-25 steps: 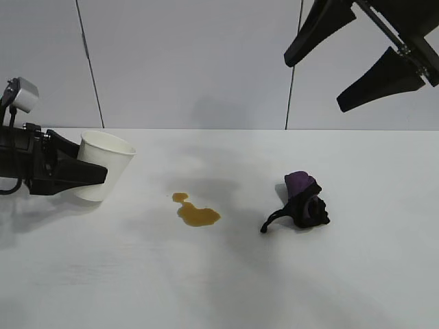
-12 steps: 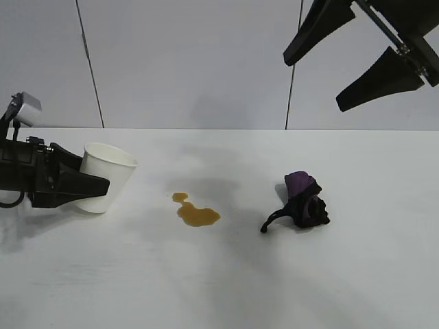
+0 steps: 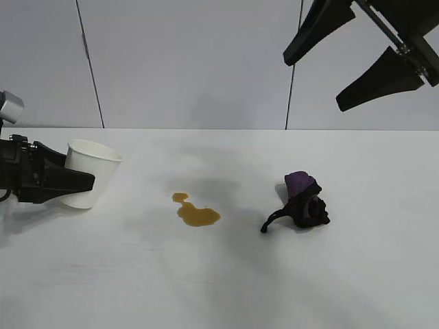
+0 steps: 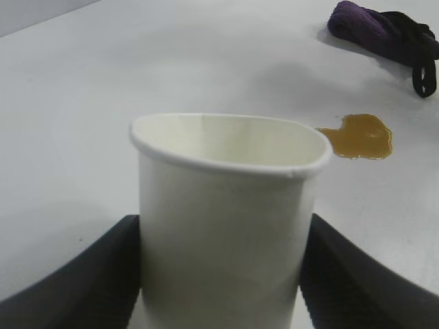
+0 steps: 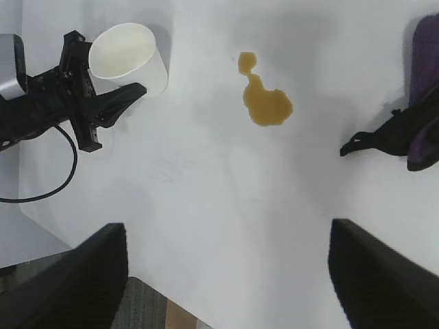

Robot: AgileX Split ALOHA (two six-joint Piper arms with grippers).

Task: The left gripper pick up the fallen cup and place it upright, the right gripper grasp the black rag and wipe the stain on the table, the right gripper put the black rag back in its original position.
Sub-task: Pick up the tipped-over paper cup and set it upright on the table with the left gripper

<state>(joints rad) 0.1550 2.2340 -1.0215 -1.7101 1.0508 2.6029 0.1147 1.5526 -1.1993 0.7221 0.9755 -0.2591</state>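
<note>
Left gripper (image 3: pixel 81 182): sitting at the table's left edge in the exterior view, its two fingers (image 4: pixel 75 281) clamping the cup on either side.
Cup (image 3: pixel 88 173): being held in the left gripper, mouth up and tilted slightly, its base at or just above the table; contact with the surface cannot be told. In the left wrist view the cup (image 4: pixel 223 219) is filling the space between the fingers, and its rim is pressed slightly out of round.
Right gripper (image 3: pixel 350 65): hanging high over the table's right side, jaws spread wide and holding nothing.
Rag (image 3: pixel 306 203): lying bunched on the table below the right gripper, purple patch on top, thin tail trailing toward the stain. The right wrist view is catching only part of the rag (image 5: pixel 411 123).
Stain (image 3: pixel 197 211): sitting between cup and rag, well apart from both, a larger blob joined to a smaller one.
Table (image 3: pixel 219 288): bearing the rag and the stain.
</note>
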